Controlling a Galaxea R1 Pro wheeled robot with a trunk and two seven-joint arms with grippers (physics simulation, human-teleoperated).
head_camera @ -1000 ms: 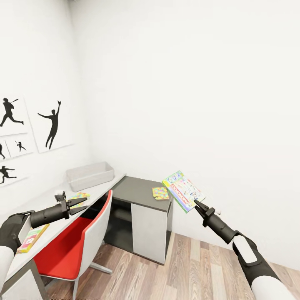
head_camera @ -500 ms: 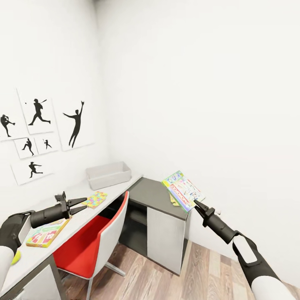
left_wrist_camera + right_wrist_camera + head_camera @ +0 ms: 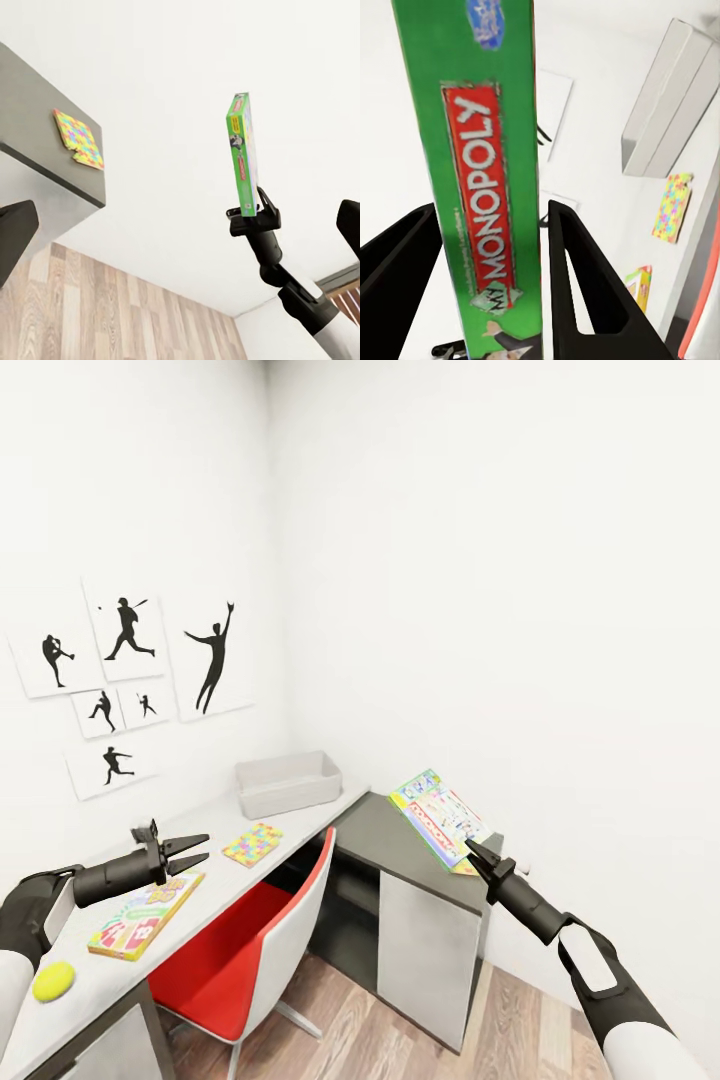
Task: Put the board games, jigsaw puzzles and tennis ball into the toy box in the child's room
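Note:
My right gripper (image 3: 472, 850) is shut on a green-edged pale blue board game (image 3: 438, 817), held up tilted over the dark cabinet (image 3: 385, 840); the right wrist view shows its green "Monopoly" edge (image 3: 484, 180) between the fingers (image 3: 585, 285). The pale grey toy box (image 3: 288, 782) stands at the far end of the table (image 3: 215, 830). One jigsaw puzzle (image 3: 252, 844) lies on the table, another (image 3: 79, 139) on the cabinet. The Skip-Bo board game (image 3: 145, 913) and the tennis ball (image 3: 53, 981) lie nearer me. My left gripper (image 3: 195, 850) hangs open above the Skip-Bo box.
A red and white chair (image 3: 255, 940) is pushed under the table beside the cabinet's white door (image 3: 425, 950). Black baseball-player pictures (image 3: 130, 660) hang on the left wall. Wood-plank floor (image 3: 340, 1030) lies below, and white walls close the corner.
The whole view has swung left, so the table, toy box and pictures sit further right in the picture. The tennis ball has come into view. Both arms keep their pose.

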